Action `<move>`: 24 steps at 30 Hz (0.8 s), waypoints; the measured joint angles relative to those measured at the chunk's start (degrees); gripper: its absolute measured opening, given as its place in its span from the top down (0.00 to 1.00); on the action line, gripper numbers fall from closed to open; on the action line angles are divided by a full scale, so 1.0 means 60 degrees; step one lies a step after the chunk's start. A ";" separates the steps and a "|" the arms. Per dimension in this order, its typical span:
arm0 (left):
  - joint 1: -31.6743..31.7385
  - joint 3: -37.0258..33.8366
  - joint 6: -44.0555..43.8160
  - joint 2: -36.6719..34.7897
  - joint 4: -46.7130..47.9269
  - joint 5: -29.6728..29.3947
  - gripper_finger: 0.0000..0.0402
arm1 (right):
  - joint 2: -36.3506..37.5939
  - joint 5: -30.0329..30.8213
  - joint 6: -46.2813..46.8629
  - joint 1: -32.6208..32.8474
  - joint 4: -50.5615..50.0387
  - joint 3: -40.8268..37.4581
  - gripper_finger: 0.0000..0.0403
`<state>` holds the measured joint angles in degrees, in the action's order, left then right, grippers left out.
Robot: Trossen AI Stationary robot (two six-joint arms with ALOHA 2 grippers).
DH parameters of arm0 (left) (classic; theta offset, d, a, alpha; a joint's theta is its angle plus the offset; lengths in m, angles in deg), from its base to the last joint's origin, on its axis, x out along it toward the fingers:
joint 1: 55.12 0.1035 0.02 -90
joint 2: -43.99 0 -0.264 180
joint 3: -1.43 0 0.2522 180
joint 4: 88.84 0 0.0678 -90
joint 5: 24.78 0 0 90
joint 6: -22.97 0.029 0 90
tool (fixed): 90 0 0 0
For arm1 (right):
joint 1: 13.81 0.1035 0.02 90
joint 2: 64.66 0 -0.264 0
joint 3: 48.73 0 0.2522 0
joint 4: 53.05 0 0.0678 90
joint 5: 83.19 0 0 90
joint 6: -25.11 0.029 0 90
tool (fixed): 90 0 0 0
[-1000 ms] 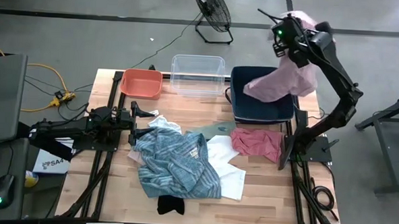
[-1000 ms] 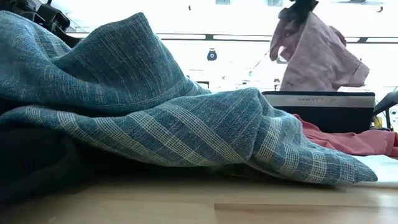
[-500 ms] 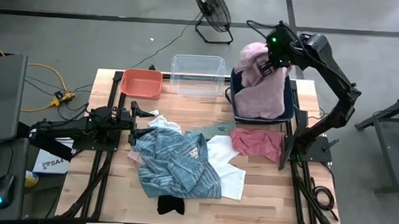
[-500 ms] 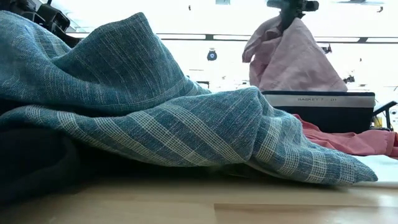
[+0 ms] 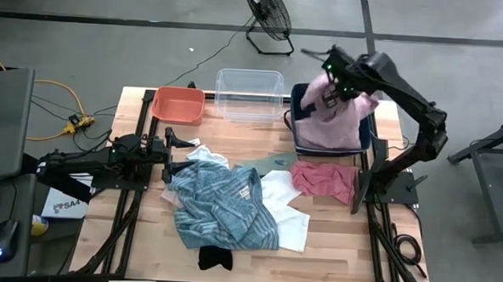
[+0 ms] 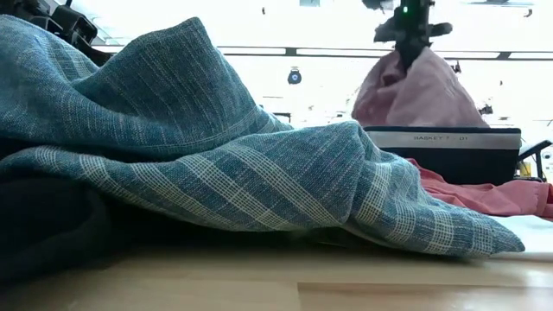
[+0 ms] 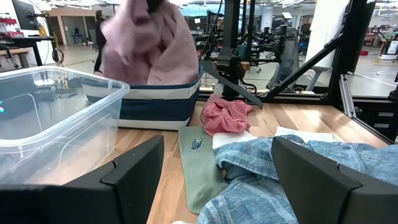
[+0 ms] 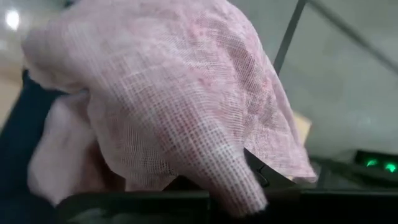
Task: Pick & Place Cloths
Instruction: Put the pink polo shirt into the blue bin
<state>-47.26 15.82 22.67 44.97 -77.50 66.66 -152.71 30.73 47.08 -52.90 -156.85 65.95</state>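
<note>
My right gripper is shut on the large pink cloth above the dark blue bin at the table's far right. The cloth's lower part is heaped inside the bin. My left gripper lies open and empty at the table's left, beside the blue-striped cloth. That cloth lies spread on the table over a white cloth. A dark red cloth, an olive green cloth and a small black cloth lie flat on the table. My right gripper holds the pink cloth by a bunched-up peak at its top, with the fingers pointing down from above. The cloth drapes over the fingers in the right wrist view and hides the place of contact. It hangs below the gripper, its lower part resting in the bin.
An orange bin and a clear bin stand along the far edge, left of the dark blue bin. A fan stands on the floor beyond the table. Bare wood shows at the table's near left and near right.
My right gripper has gone toward the table's left edge and down over the dark blue bin, still shut on the pink cloth. The cloth, which hung spread out above the bin, has sunk into it and heaped up there.
</note>
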 joint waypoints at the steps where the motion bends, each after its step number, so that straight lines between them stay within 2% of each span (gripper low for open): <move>1: 0.0003 0.0000 0.0001 0.0000 0.0001 -0.0001 0.27 | 0.0000 -0.0138 0.0063 0.0000 0.0013 -0.0287 0.99; 5: 0.0001 0.0000 0.0001 0.0002 0.0001 0.0002 0.27 | 0.0000 -0.0651 0.0129 0.0000 0.0172 -0.1382 0.99; 11: 0.0003 0.0000 0.0001 -0.0001 0.0001 0.0001 0.27 | 0.0000 -0.0876 0.0105 0.0000 0.1150 -0.2699 0.99; 18: 0.0002 0.0000 0.0001 0.0001 -0.0002 0.0001 0.27 | 0.0000 -0.2306 -0.0633 -0.0007 0.3156 -0.3990 0.99; 24: 0.0002 0.0000 -0.0001 0.0000 -0.0001 0.0001 0.27 | 0.0000 -0.2452 -0.0656 -0.0186 0.3565 -0.4806 0.98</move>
<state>-47.25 15.82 22.66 44.97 -77.51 66.67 -152.71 16.02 43.15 -54.02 -135.46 37.12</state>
